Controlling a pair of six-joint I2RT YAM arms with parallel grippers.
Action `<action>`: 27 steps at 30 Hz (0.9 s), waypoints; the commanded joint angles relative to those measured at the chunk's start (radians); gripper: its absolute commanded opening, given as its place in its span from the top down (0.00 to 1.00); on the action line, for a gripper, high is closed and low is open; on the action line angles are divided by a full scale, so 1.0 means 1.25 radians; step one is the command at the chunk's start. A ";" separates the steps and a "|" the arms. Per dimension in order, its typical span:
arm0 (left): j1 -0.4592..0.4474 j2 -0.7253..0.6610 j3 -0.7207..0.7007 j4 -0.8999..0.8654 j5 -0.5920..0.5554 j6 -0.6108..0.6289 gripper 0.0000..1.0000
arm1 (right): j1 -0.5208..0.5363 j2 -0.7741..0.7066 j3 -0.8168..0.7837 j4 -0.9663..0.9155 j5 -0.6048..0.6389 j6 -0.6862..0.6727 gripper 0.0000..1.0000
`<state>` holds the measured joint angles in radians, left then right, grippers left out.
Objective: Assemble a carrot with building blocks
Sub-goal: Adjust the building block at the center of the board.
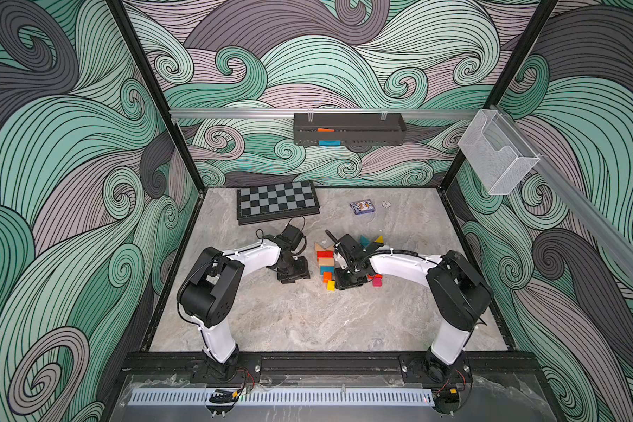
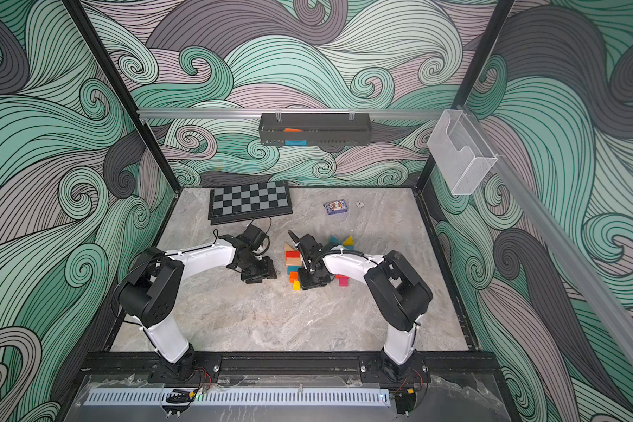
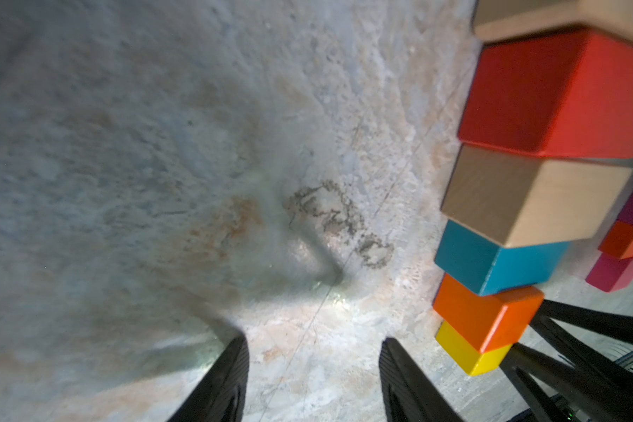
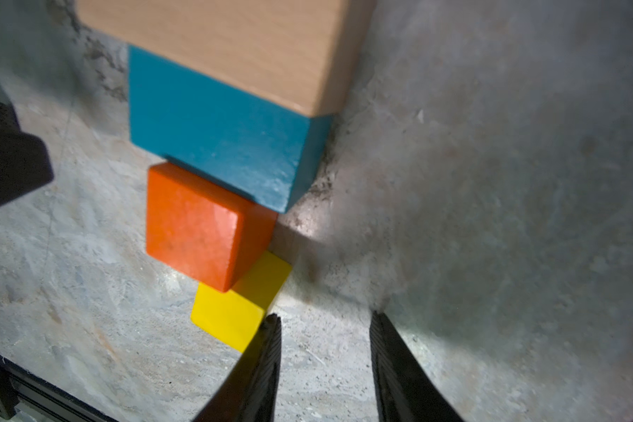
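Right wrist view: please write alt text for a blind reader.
A tan block, a teal block, an orange cube and a yellow cube lie in a row on the table. The right gripper, open and empty, is beside the yellow cube.

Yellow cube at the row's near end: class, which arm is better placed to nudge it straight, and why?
Right, probably. The right gripper, open and empty, sits right beside the yellow cube; the left gripper stands open over bare table, farther off.
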<state>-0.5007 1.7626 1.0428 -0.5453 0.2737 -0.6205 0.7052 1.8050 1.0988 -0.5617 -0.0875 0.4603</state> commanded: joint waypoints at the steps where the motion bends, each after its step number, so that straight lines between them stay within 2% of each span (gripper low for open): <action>1: -0.003 -0.015 -0.002 -0.010 0.003 0.001 0.41 | 0.006 0.015 0.018 0.006 0.001 0.011 0.58; 27: -0.003 -0.007 0.000 -0.007 0.000 0.000 0.41 | 0.016 0.011 0.016 -0.002 -0.004 0.012 0.58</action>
<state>-0.5007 1.7626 1.0428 -0.5453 0.2737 -0.6205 0.7197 1.8214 1.1145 -0.5598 -0.0879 0.4603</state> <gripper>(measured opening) 0.586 0.419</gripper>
